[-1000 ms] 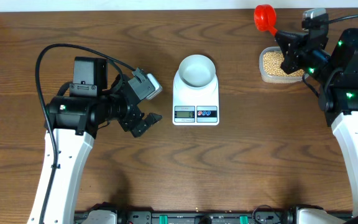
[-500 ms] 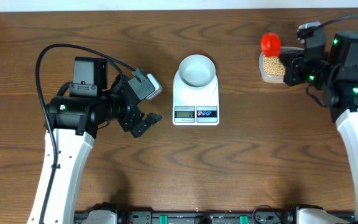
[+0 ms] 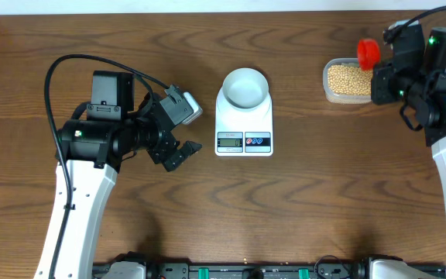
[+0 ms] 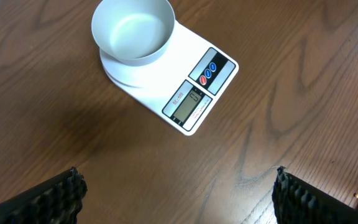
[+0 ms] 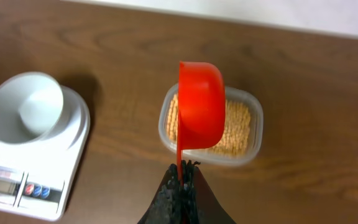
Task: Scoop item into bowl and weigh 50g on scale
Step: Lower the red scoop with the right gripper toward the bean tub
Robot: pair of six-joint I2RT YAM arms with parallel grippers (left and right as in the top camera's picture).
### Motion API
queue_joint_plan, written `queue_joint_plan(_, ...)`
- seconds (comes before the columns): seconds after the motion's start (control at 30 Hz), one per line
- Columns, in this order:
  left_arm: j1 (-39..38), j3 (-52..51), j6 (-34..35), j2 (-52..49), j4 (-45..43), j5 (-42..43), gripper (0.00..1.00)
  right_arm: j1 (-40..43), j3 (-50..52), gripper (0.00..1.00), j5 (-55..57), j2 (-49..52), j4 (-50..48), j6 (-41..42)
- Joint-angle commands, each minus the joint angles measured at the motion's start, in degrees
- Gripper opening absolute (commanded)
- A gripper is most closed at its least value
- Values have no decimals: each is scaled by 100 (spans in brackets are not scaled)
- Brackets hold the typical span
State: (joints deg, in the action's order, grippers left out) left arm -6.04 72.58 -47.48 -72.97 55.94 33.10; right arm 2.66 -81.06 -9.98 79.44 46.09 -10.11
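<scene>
The pale bowl (image 3: pixel 245 87) sits empty on the white scale (image 3: pixel 244 128) at mid-table; both also show in the left wrist view as the bowl (image 4: pixel 133 30) and the scale (image 4: pixel 191 93). Beige beans (image 3: pixel 348 78) fill a clear tub (image 3: pixel 327 91) at the back right. My right gripper (image 5: pixel 181 180) is shut on the thin handle of a red scoop (image 5: pixel 201 104), which hangs above the beans (image 5: pixel 236 127) in the tub. The scoop's head (image 3: pixel 368 51) shows at the tub's right end from overhead. My left gripper (image 4: pixel 176 198) stands wide open over bare wood, left of the scale.
The table's far edge runs just behind the tub (image 5: pixel 253 134). A black cable (image 3: pixel 60 66) loops above the left arm. The right arm's body (image 3: pixel 440 85) stands right of the tub.
The right arm has swung the red scoop rightward, from the tub's left side across to its right end. The left arm has not moved.
</scene>
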Motion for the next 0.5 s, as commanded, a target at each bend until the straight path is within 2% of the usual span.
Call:
queue_joint_plan(0.0,24,111,-72,-33,17,94,98,-13,-149,1,85,-28,166,44)
queue_joint_plan(0.47,24,111,-72,-33,17,96,98,-306,-149,1,-260,557,-1036,146)
